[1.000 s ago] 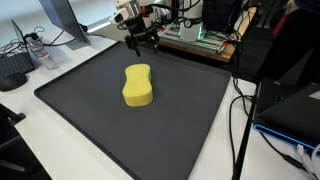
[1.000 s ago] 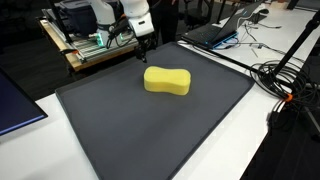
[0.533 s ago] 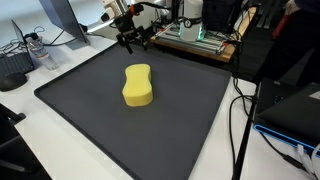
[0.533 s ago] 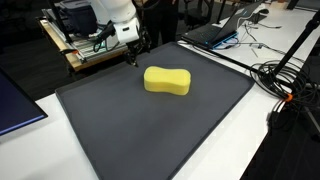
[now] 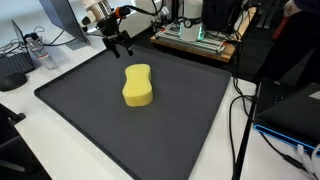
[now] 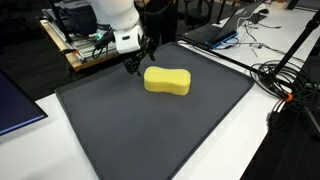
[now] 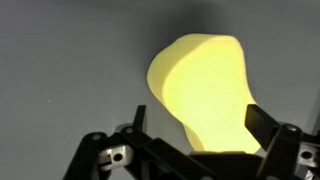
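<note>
**Item:** yellow sponge (image 5: 138, 85), one piece, waisted like a peanut
**Location:** flat on the dark mat (image 5: 185, 115), a little left of centre in an exterior view. It also shows in the upper middle of the frame in an exterior view (image 6: 167, 81). In the wrist view it fills the centre and right (image 7: 205, 80), its near end running down between the fingers.

**Tool:** gripper (image 5: 120, 48), upper left of the frame, raised above the mat near its far edge. It also shows just left of the sponge in an exterior view (image 6: 133, 68). The jaws are spread wide with nothing in them. It looks clear of the sponge, near but not touching.

**Surroundings:** white table (image 5: 30, 110) around the mat, cables (image 5: 240, 115) at the right edge, equipment rack (image 5: 195, 35) along the top.

**Step in hand, as I judge it:** approach. The tool hangs beside the sponge's end, aimed down at it, with no grip made.

**What a grip from here would call for:** bringing the jaws over the sponge, squaring them across its narrow waist, then lowering close to the mat before closing. The foam looks soft, so a gentle squeeze would do
</note>
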Robot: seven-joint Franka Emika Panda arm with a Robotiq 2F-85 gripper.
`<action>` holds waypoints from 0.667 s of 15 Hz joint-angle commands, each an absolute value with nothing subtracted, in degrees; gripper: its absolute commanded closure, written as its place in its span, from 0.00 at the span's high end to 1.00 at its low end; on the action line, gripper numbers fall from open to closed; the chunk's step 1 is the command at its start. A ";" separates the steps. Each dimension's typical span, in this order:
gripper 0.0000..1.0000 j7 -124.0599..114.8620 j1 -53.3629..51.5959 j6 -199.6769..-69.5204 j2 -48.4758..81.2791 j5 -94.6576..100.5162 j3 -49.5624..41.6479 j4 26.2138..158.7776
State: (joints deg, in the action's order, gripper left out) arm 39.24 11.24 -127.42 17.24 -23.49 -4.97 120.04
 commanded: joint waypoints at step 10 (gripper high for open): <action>1.00 28.02 13.77 -120.98 29.94 -20.35 -2.92 95.80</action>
State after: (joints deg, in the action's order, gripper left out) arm 32.84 13.14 -123.18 28.36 -22.10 -4.24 99.70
